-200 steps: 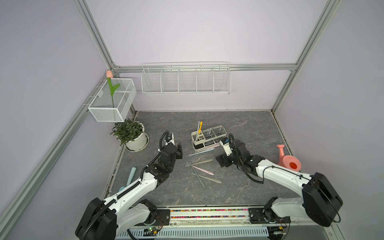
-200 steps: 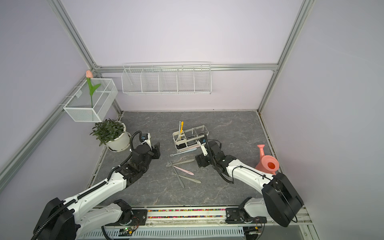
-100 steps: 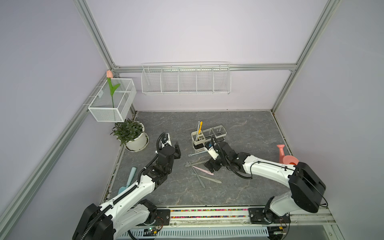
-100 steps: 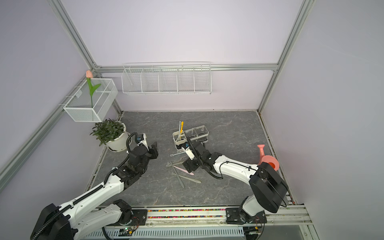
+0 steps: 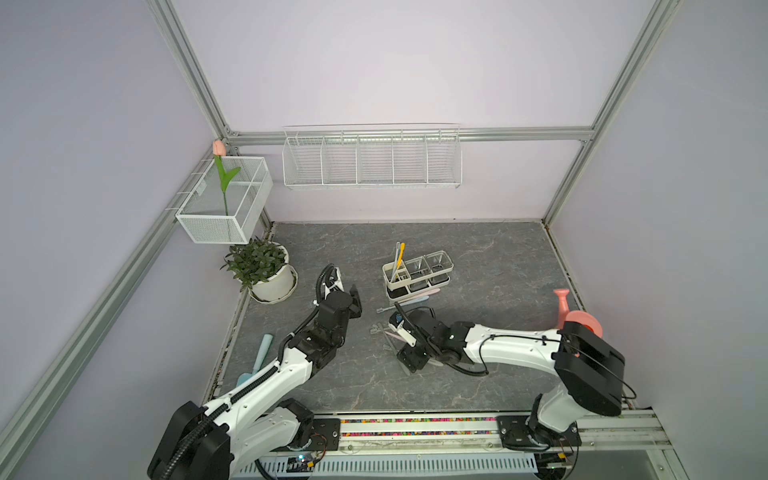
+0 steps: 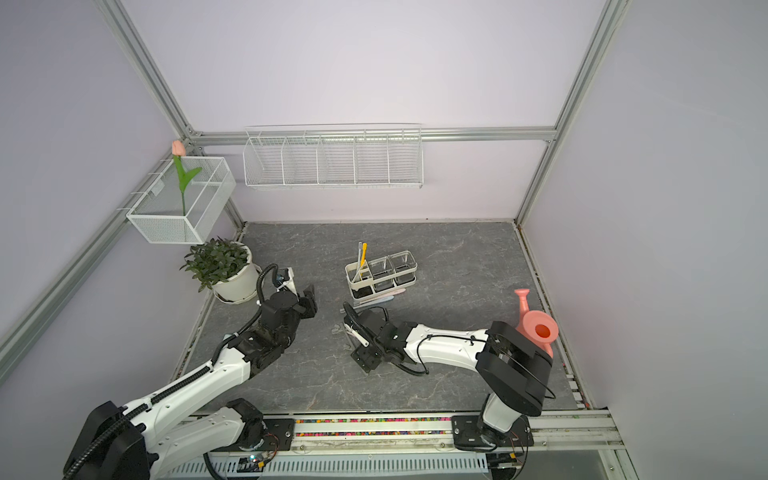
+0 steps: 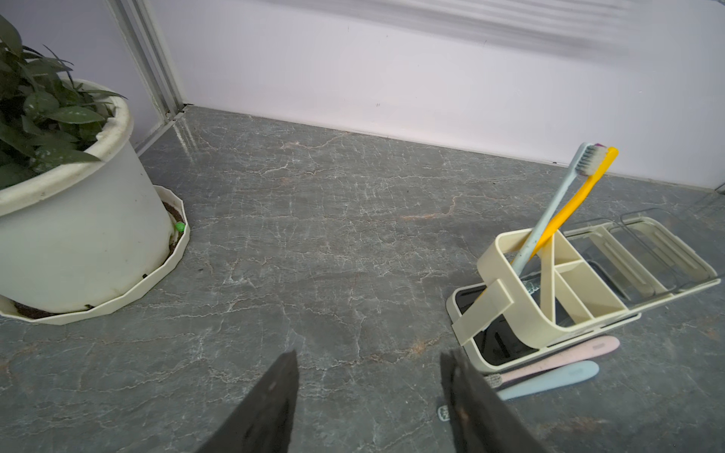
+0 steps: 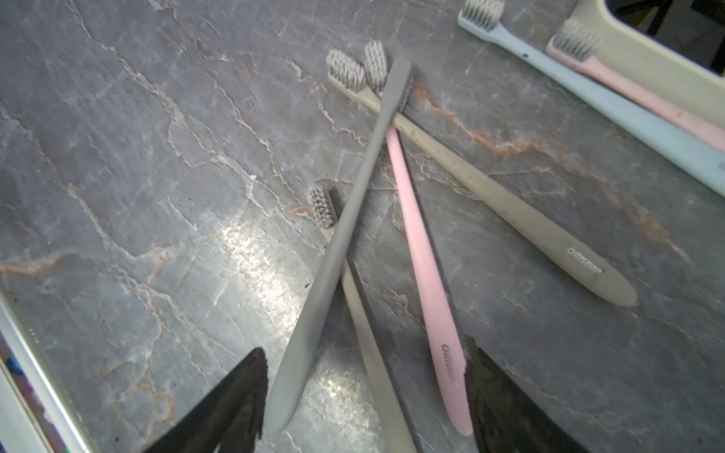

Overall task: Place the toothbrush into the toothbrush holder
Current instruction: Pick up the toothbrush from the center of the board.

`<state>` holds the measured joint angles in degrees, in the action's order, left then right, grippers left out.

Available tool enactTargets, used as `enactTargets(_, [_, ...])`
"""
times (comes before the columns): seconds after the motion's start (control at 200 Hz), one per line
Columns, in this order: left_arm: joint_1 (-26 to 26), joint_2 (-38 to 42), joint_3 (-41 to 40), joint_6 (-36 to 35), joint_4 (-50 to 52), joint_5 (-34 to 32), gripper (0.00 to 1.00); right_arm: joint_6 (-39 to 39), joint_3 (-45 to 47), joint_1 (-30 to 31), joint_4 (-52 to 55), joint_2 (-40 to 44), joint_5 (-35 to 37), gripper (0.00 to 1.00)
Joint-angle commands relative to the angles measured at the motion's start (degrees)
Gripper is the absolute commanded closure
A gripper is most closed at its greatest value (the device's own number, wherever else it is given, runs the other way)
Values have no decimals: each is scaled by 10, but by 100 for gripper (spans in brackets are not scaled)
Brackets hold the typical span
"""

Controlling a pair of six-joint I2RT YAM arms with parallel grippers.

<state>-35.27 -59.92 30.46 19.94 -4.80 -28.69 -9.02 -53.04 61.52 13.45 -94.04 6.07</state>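
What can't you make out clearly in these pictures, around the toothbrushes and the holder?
Toothbrush pile, in both top views: mostly covered by the right gripper and wrist.
Beige toothbrush under the grey one, right wrist view: handle end cut off by the frame edge.
Toothbrush holder, right wrist view: only a corner in frame.
Wire basket, left wrist view: blurred streaks.

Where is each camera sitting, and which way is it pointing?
Top views: high above the rail, looking down toward the back wall; left arm and right arm show whole.
Left wrist: low on the left arm, facing the holder and plant pot; left claw tips show, open.
Right wrist: on the right arm, looking down at loose toothbrushes; right claw tips straddle their handles.
Shared: the holder appears in all views.
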Motion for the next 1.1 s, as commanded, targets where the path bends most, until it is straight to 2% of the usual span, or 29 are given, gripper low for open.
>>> enactTargets(0.0, [4,-4,-1,16,2,-10,38,-17,-16,11,12,-17,6,23])
enactTargets(0.085, [4,-5,-1,17,1,-11,38,-20,-21,18,12,-28,5,27])
enactTargets(0.2, [4,-8,-1,18,1,-11,38,-27,-28,23,15,-40,8,38])
enactTargets(0.515, [4,-17,2,18,2,-5,37,-29,-35,33,14,-61,13,51])
enactTargets(0.635, [3,-20,3,19,1,-6,37,-29,-39,36,15,-69,11,66])
enactTargets(1.095, [5,-24,4,22,3,-10,37,-31,-43,44,20,-74,28,74])
